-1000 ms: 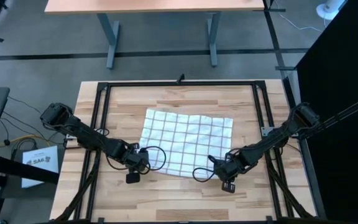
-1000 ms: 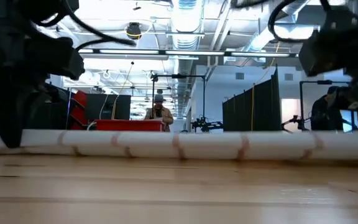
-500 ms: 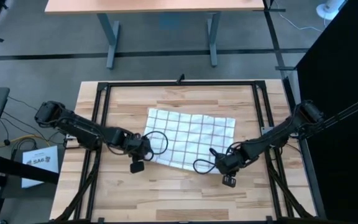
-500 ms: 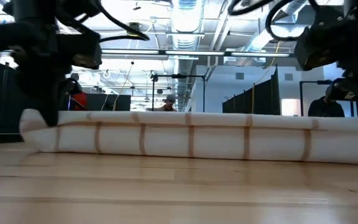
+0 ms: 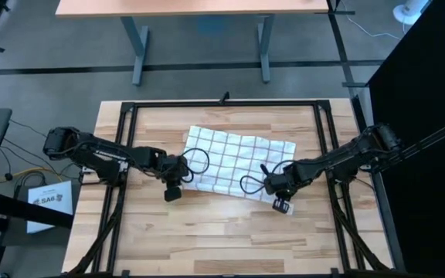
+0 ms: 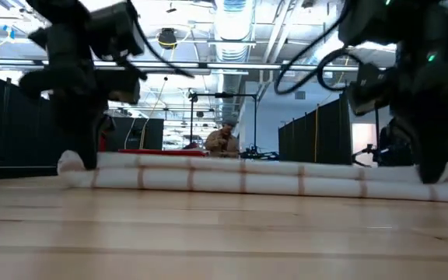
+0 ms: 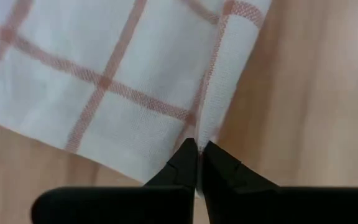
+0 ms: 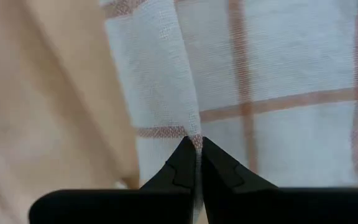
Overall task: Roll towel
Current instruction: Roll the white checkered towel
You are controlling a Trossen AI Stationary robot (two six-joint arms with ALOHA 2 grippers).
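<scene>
Grippers have both moved farther up the wooden table (image 5: 230, 239) since a moment ago, and the thin white cloth towel with dark grid lines (image 5: 234, 154) looks shorter now, with its near edge turned over into a long roll (image 6: 239, 180). The left gripper (image 7: 198, 163) is pinched shut on the towel's near left corner. The right gripper (image 8: 198, 160) is pinched shut on the near right corner. The towel lies between them and stretches away from both. Bare wood lies open behind both grippers and past the towel's far edge.
</scene>
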